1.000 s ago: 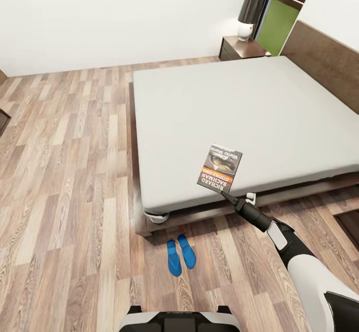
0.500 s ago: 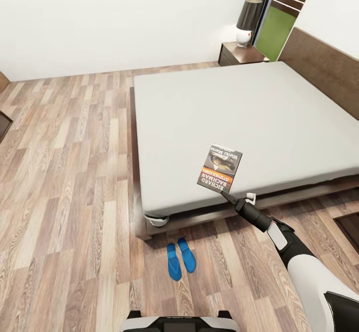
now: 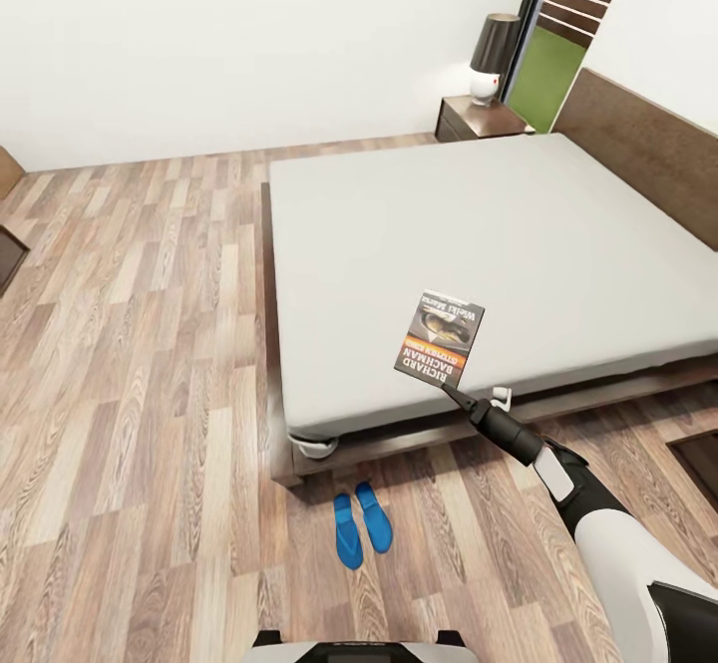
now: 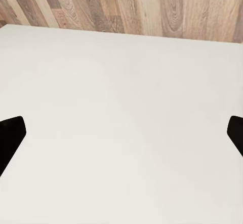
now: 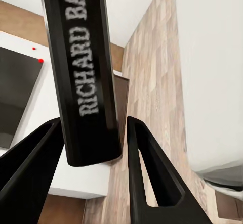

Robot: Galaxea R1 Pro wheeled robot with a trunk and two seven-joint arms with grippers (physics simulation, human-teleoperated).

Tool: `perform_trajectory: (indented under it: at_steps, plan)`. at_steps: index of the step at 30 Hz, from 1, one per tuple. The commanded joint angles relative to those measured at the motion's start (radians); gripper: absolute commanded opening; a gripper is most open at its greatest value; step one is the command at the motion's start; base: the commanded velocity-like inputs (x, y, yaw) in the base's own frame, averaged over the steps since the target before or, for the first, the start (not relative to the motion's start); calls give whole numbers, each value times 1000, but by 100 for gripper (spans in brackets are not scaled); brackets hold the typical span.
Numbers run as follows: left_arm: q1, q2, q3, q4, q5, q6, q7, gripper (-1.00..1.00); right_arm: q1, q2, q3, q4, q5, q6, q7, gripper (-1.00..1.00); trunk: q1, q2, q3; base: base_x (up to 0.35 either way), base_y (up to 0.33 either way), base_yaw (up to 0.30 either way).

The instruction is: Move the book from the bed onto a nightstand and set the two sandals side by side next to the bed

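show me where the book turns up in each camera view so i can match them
Head view: the book, cover up, at the right gripper, over the bed's near edge.
Left wrist view: white surface and floor planks, no book.
Right wrist view: its dark spine between the fingers.
Shared landmark: the plank floor.

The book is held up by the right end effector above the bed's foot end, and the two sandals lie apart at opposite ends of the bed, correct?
Not quite: the head view shows the two sandals side by side on the floor by the bed corner. The right end effector does hold the book.
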Motion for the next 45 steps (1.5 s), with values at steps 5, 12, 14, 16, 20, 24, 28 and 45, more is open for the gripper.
perform_trajectory:
  at_steps: [5,12,14,16,20,24,28,45]
  plan:
    - [0,0,-8,-1,3,-3,4,100,0,0,-1,2,-4,8,2,-100,1,-1,7,0,0,0]
    - [0,0,-8,-2,3,-3,4,100,0,0,-1,3,-4,8,2,-100,1,-1,18,0,0,3]
    - [0,0,-8,-2,3,-3,4,100,0,0,-1,3,-4,8,2,-100,1,-1,21,0,0,32]
    - [0,0,-8,-2,3,-3,4,100,0,0,-2,4,-4,8,2,-100,1,-1,24,0,0,39]
    - [0,0,-8,-2,3,-3,4,100,0,-1,-2,4,-4,9,3,-100,1,-1,26,0,0,22]
    - [0,0,-8,-2,3,-3,4,100,0,-1,-2,4,-4,9,3,-100,1,-1,27,0,0,8]
    - [0,-1,-8,-2,3,-3,4,100,0,-1,-1,4,-4,9,2,-100,1,-1,28,0,0,3]
    - [0,0,-8,-2,3,-3,4,100,0,-1,-2,4,-4,9,2,-100,1,-1,37,0,0,0]
